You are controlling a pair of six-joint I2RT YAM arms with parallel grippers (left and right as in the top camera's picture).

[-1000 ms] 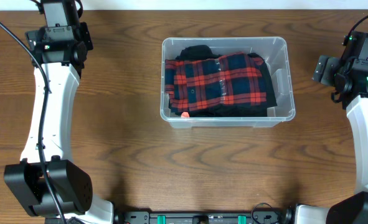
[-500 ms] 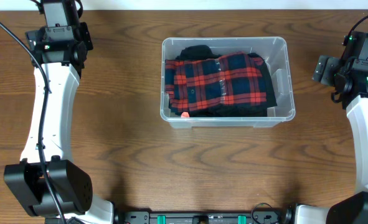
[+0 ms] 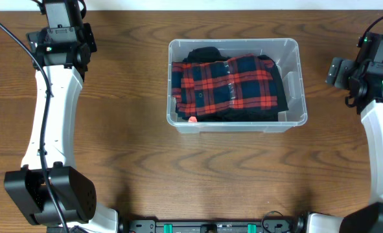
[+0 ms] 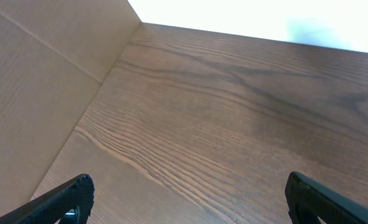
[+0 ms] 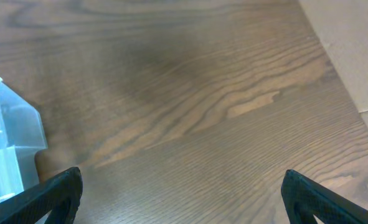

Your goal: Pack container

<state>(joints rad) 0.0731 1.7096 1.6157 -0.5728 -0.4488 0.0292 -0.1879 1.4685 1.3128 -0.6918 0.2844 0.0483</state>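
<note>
Surface: a dark brown wooden table [image 3: 146, 175] with strong grain; a pale board [image 4: 34, 93] stands along its edge in the left wrist view.
Left gripper [image 4: 187, 202]: at the far left corner of the table, jaws spread wide, only bare wood between them (nothing is held).
Container [image 3: 293, 48]: in the middle of the table toward the far side, upright and without a lid, well apart from the left arm.
Inside the container: a folded red and navy plaid cloth [image 3: 233, 84] lies on top of a black cloth [image 3: 204, 53]; a small orange spot [image 3: 192, 118] sits at the near left corner, too small to tell what it is.
Right gripper [image 5: 180, 186]: at the right side of the table, jaws also wide apart and empty; a corner of the container shows at the left edge of its own view.
Relation for the next move: the container lies between the two arms, to the right of the left jaws and to the left of the right jaws; its long axis runs left to right; the right arm is the nearer one, I judge.
Counts: one container, one plaid cloth, one black cloth, two arms, two grippers.
</note>
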